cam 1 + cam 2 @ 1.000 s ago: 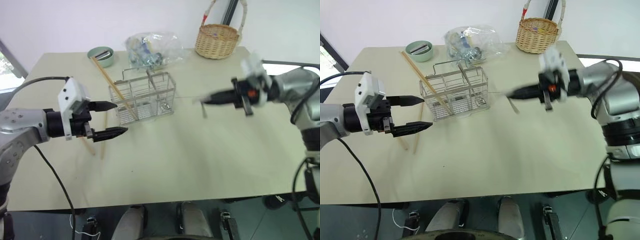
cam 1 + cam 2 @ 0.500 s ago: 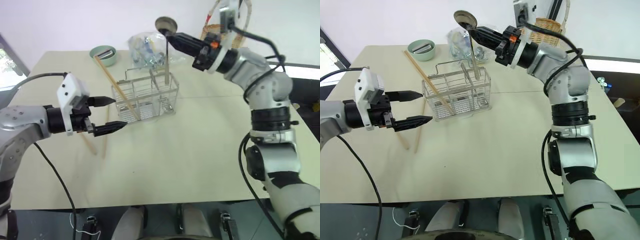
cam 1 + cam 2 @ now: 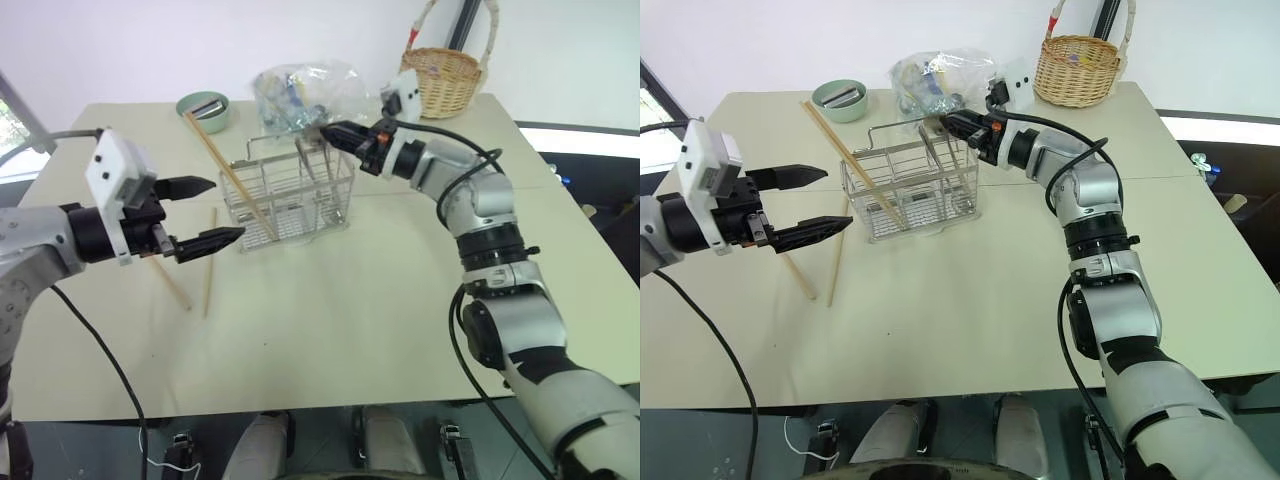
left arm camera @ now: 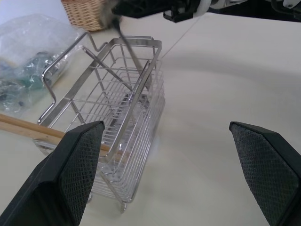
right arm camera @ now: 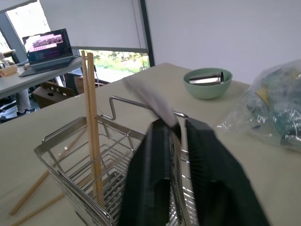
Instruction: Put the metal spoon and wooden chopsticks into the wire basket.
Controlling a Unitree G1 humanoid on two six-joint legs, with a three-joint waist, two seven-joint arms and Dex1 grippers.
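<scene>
My left claw is wide open and empty; loose thin light-brown wooden chopsticks lie just below it, bare table around them, so that's the next pick. Silver wire-grid basket sits just ahead, two sticks leaning inside. My right claw hangs over its far rim with the shiny metal spoon dropping in; can't tell if it's gripped or released. Crinkled clear plastic bag crowds just behind.

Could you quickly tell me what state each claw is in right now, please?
Left claw: open, empty.
Right claw: over the wire basket; open or shut cannot be told.
</scene>
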